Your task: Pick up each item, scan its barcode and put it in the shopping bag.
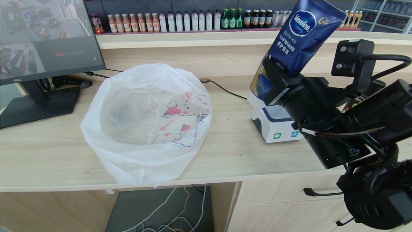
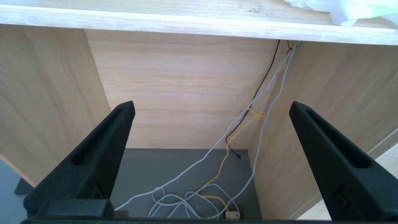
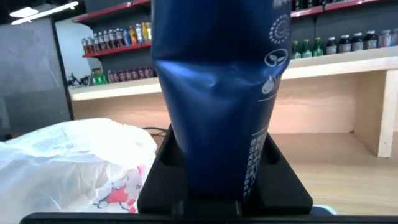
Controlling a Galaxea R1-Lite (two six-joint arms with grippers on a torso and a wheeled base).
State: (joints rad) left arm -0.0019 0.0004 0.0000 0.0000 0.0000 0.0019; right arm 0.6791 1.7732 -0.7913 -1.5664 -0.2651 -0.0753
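My right gripper (image 1: 273, 72) is shut on a dark blue lotion tube (image 1: 301, 35), holding it tilted above the white barcode scanner (image 1: 275, 124) on the right of the counter. In the right wrist view the blue tube (image 3: 217, 93) stands squeezed between the black fingers (image 3: 283, 171). The white plastic shopping bag (image 1: 146, 124) sits open in the middle of the counter, with a cartoon print on its side, and shows as the bag (image 3: 68, 162) beside the tube. My left gripper (image 2: 208, 165) hangs open below the counter edge, holding nothing.
A monitor (image 1: 45, 38) on a black stand occupies the counter's back left. A cable (image 1: 222, 88) runs along the counter toward the scanner. Bottles line the shelf (image 1: 193, 21) behind. Loose wires (image 2: 205, 193) lie under the counter. Drawers (image 1: 283, 193) sit below the scanner.
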